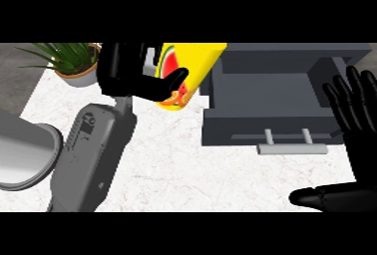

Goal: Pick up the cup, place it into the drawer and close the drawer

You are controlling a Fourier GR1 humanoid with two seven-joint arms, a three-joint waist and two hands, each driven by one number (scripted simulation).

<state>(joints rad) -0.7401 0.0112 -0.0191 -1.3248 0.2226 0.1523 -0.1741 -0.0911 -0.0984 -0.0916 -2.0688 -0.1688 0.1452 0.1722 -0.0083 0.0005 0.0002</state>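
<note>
A yellow cup (193,62) with a red and green picture is held in my left hand (136,74), whose fingers and thumb curl round it. The cup is tilted and hangs at the left wall of the open grey drawer (261,94), partly overlapping that wall. The drawer is pulled out towards me, and its front carries a pale bar handle (290,148). My right hand (362,149) shows at the right edge beside the drawer, open, fingers pointing up, thumb stretched left.
A potted green plant (70,62) stands at the back left of the white marble counter (191,174). A large grey round vessel (22,154) sits at the left edge, beside my left forearm (95,149).
</note>
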